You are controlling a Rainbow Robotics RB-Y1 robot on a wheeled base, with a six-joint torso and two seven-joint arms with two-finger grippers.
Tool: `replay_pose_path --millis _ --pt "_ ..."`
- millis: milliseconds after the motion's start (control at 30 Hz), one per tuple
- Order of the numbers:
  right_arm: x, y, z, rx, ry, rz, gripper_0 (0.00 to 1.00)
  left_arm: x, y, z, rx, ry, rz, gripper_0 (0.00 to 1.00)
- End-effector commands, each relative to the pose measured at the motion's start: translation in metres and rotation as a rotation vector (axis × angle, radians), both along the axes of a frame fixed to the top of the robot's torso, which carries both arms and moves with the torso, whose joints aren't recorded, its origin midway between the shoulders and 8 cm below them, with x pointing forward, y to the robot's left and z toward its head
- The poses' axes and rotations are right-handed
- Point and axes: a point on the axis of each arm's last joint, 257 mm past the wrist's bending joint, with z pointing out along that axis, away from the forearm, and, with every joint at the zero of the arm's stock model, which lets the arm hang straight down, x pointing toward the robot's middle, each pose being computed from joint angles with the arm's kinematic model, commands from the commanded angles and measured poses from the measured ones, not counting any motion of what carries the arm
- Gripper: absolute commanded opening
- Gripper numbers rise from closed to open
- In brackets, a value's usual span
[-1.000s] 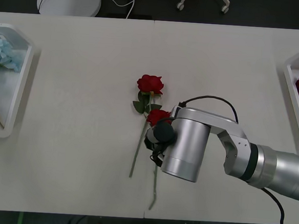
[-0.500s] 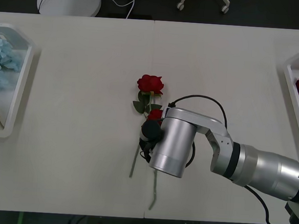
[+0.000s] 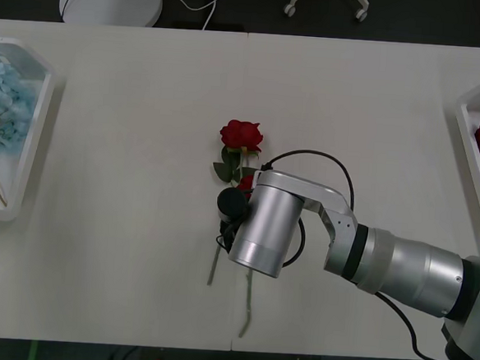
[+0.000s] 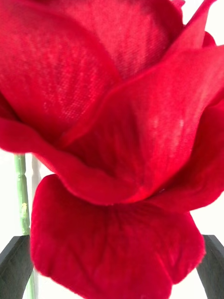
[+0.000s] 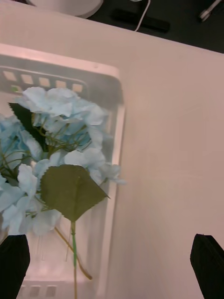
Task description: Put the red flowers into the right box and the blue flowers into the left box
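- My right gripper (image 4: 112, 266) sits spread around a red flower (image 4: 116, 140) mid-table (image 3: 130, 98).
- My left gripper (image 5: 109, 264) hangs spread above the left box (image 5: 112, 154), blue flowers (image 5: 60, 140) inside.

Light: bright and even over my table (image 3: 127, 139), from above.
Shadows: soft, faint, close under my right arm (image 3: 383, 260).
Glare: my left box (image 5: 112, 140) rim washes out pale.
Focus: rose (image 4: 116, 140) against my right wrist camera is soft, weave partly sharp.
Background: far floor dark.
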Motion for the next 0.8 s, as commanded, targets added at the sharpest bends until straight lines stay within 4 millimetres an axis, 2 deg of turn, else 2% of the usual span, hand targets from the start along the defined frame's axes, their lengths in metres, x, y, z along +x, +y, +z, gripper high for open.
replay_pose_path --millis 33,133,233,300,333,467,500,533,567,600,800 --pt "0.006 0.026 0.015 -0.004 -0.036 0.077 0.99 -0.008 -0.023 0.027 -0.027 0.000 -0.010 1.00" --pt "0.005 0.024 0.012 -0.014 -0.031 0.079 0.98 -0.005 -0.044 0.029 -0.027 -0.004 -0.033 1.00" --pt "0.007 0.022 0.008 -0.028 -0.032 0.086 0.98 -0.002 -0.079 0.019 -0.028 0.010 -0.087 1.00" --pt "0.008 0.023 0.007 -0.030 -0.033 0.090 0.93 -0.002 -0.093 0.013 -0.035 0.019 -0.108 1.00" --pt "0.009 0.022 0.007 -0.036 -0.033 0.090 0.83 0.000 -0.110 0.004 -0.059 0.031 -0.142 1.00" --pt "0.011 0.023 0.007 -0.042 -0.035 0.095 0.54 -0.002 -0.150 -0.017 -0.150 0.063 -0.220 1.00" --pt "0.012 0.022 0.006 -0.047 -0.033 0.093 0.39 -0.001 -0.161 -0.020 -0.180 0.056 -0.239 1.00" --pt "0.012 0.022 0.006 -0.048 -0.034 0.095 0.29 0.000 -0.166 -0.020 -0.193 0.049 -0.248 1.00" --pt "0.012 0.021 0.006 -0.049 -0.031 0.093 0.12 0.001 -0.171 -0.019 -0.202 0.038 -0.258 1.00" --pt "0.012 0.022 0.006 -0.048 -0.027 0.092 0.00 0.002 -0.173 -0.020 -0.202 0.036 -0.265 1.00" --pt "0.014 0.018 0.007 -0.047 -0.016 0.077 0.00 -0.003 -0.192 -0.029 -0.198 0.046 -0.338 1.00"
